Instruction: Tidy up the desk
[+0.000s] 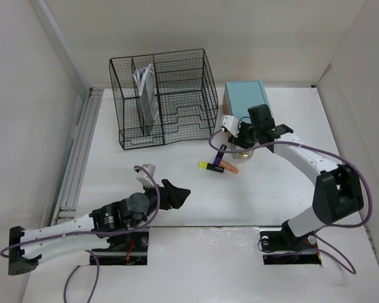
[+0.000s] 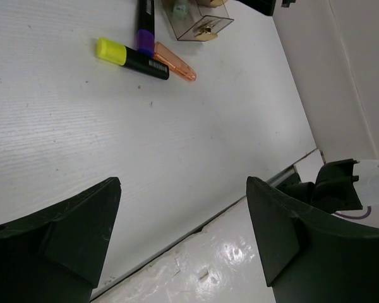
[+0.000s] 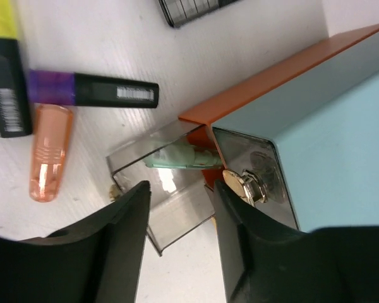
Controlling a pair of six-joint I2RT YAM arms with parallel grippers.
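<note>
1. The purple marker (image 3: 95, 93) is carrying a white printed patch on its black barrel. In the right wrist view its characters are blurring into dashes and cannot be read.
2. The yellow marker (image 3: 7, 76) is showing a white strip of fine bars, like a barcode, along its black barrel. Any digits beside it are too small to tell.
3. In the left wrist view both markers are appearing too small for any print on them to be read.
4. In the top view nothing is coming through large enough to read.
</note>
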